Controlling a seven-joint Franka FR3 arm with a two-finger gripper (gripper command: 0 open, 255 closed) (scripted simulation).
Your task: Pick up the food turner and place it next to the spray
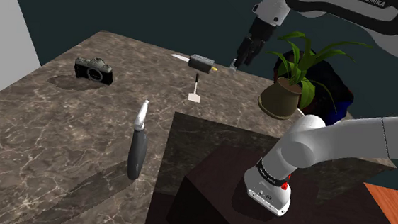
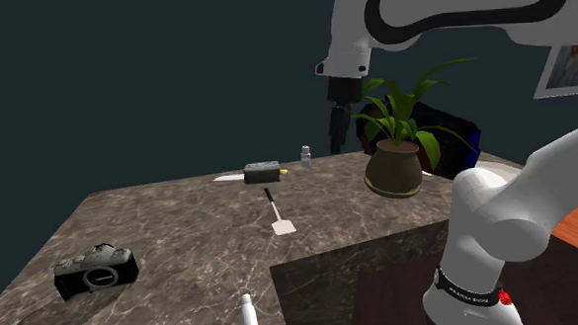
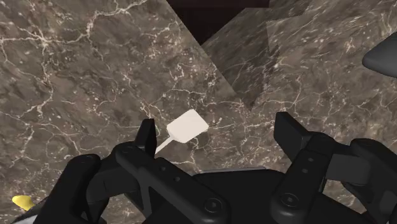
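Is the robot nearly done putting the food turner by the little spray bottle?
Not yet. Nothing is done: the food turner lies flat on the marbled counter, apart from the spray bottle. In hand: the open gripper hangs over the counter, not touching the turner. Left: go down, grab it, lift it and set it beside the spray bottle.

The shoulder view looks down from beside and behind the stand (image 1: 200,193), across the marble worktop (image 1: 53,148) toward the dark wall (image 1: 161,13). The second exterior view faces much the same way but sits lower, nearer the surface. The wrist view looks steeply down, close over the worktop. All three share the white food turner (image 1: 195,89).
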